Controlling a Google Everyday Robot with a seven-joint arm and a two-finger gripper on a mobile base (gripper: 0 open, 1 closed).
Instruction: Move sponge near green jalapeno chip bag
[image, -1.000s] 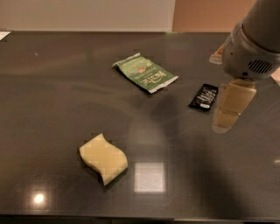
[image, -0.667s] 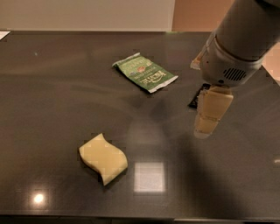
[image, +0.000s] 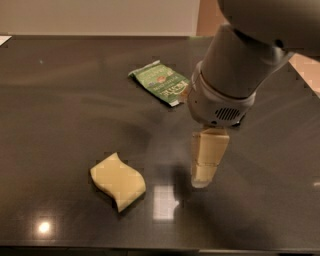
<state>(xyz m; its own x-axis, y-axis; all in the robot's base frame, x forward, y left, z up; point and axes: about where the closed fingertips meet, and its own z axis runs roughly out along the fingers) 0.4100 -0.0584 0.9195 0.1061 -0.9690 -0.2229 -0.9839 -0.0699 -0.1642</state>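
Observation:
The pale yellow sponge (image: 118, 181) with wavy edges lies on the dark table at the front left. The green jalapeno chip bag (image: 161, 82) lies flat at the middle back. My gripper (image: 205, 170) hangs from the grey arm, its cream fingers pointing down well above the table, to the right of the sponge and in front of the bag. It holds nothing that I can see.
The dark glossy table (image: 60, 115) fills the view, with its front edge at the bottom. The arm's wide grey wrist (image: 222, 97) hides the table area to the right of the chip bag. A wall stands behind the table.
The arm has swung left and toward the front, bringing the gripper closer to the sponge. It now covers the small black packet that showed earlier.

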